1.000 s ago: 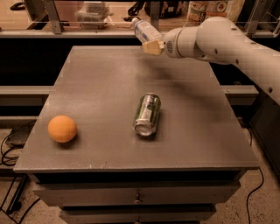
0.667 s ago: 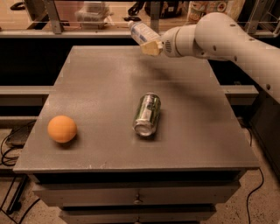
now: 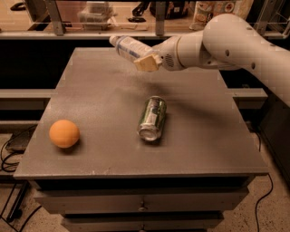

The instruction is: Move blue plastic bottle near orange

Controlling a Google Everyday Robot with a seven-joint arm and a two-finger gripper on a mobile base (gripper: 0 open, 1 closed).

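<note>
The blue plastic bottle (image 3: pixel 127 46), clear with a pale label and white cap, is held tilted in the air above the far part of the grey table (image 3: pixel 104 99), cap pointing left. My gripper (image 3: pixel 146 61) is shut on its right end, reaching in from the right on a white arm. The orange (image 3: pixel 64 133) sits on the table near the front left, well apart from the bottle and gripper.
A green-and-silver can (image 3: pixel 152 118) lies on its side in the middle of the table, between the gripper and the front edge. A shelf with clutter (image 3: pixel 97 13) runs behind the table. Drawers sit below the tabletop.
The gripper has carried the bottle to the left over the table's far side. The orange and can have not moved.
</note>
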